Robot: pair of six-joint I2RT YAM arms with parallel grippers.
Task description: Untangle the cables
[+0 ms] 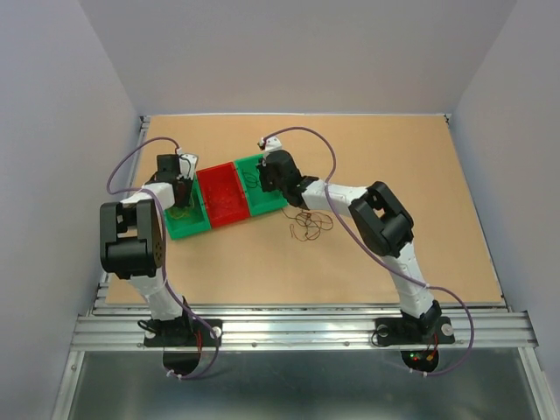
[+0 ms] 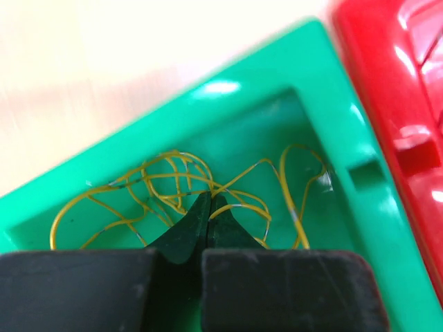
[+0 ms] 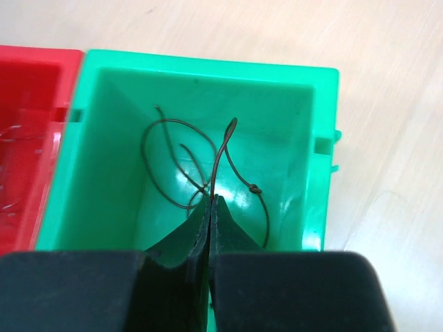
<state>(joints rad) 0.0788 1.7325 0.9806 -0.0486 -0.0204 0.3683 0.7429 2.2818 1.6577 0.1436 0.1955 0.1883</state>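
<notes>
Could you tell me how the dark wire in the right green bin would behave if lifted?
Probably springy, not limp: the dark wire forms open loops in the green bin. Likely very light, being hair-thin. Its knot may snag.

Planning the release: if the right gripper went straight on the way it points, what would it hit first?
Likely the floor of the green bin below the right gripper, whose shut tips seem to pinch the dark wire; depth is unclear.

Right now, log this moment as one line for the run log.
left gripper: closed, tips among yellow wire, left green bin | right gripper: closed on dark wire, right green bin | loose tangle: on table
</notes>
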